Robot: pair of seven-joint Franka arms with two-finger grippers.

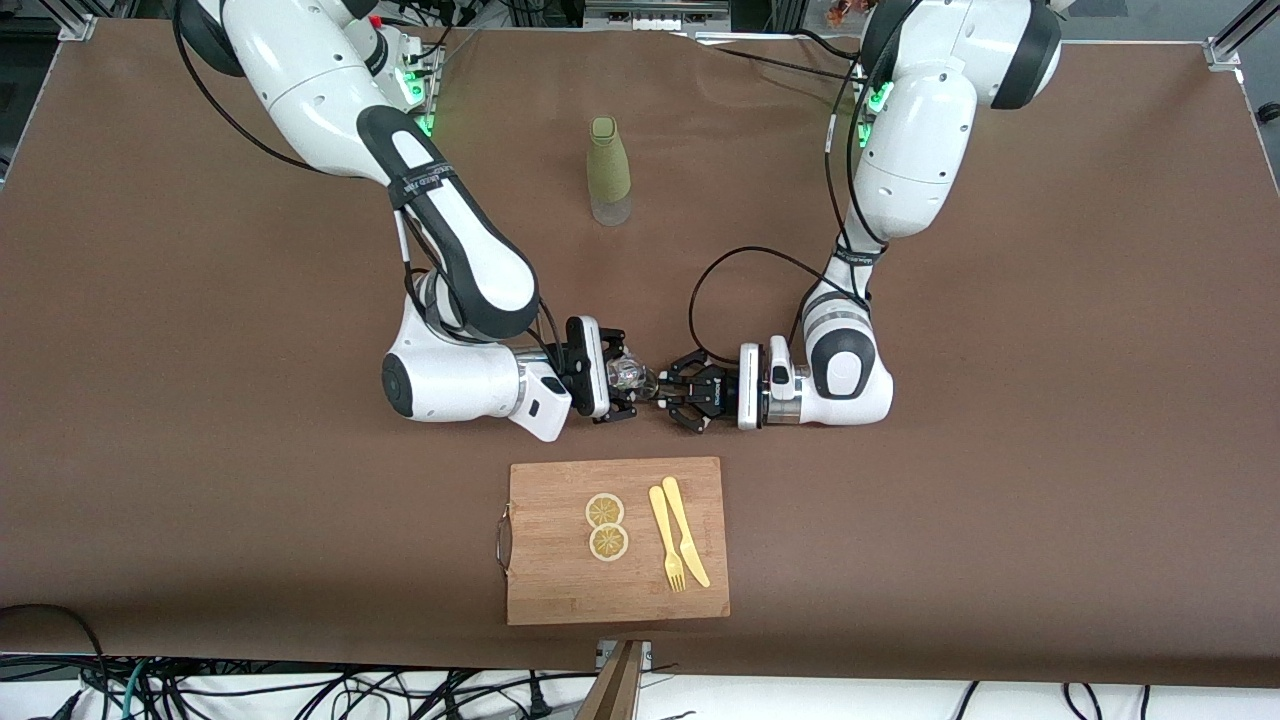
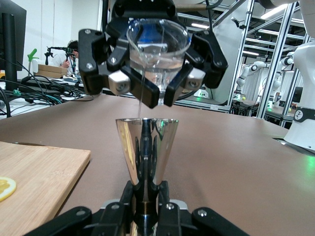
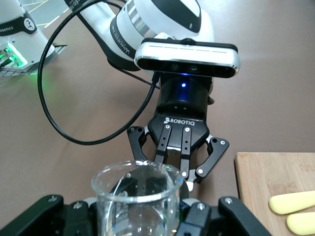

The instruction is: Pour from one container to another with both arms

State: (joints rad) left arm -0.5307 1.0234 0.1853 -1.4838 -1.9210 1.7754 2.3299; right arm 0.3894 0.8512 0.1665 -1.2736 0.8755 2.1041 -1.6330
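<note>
My right gripper (image 1: 622, 386) is shut on a clear glass beaker (image 1: 628, 371), tipped toward the left arm's end of the table. In the left wrist view the beaker (image 2: 158, 46) hangs mouth-forward in the right gripper (image 2: 153, 84), and a thin clear stream (image 2: 141, 101) falls from its lip into a shiny metal cone cup (image 2: 146, 142). My left gripper (image 2: 146, 195) is shut on that cup's narrow stem. The two grippers meet over the table's middle, with the left gripper (image 1: 668, 393) just under the beaker's lip. The right wrist view shows the beaker (image 3: 135, 199) close up, with the left gripper (image 3: 173, 164) facing it.
A green bottle (image 1: 609, 168) stands farther from the front camera, between the two bases. A wooden cutting board (image 1: 560, 585) lies nearer to the camera than the grippers. It carries two lemon slices (image 1: 606, 526) and a yellow fork and knife (image 1: 678, 533).
</note>
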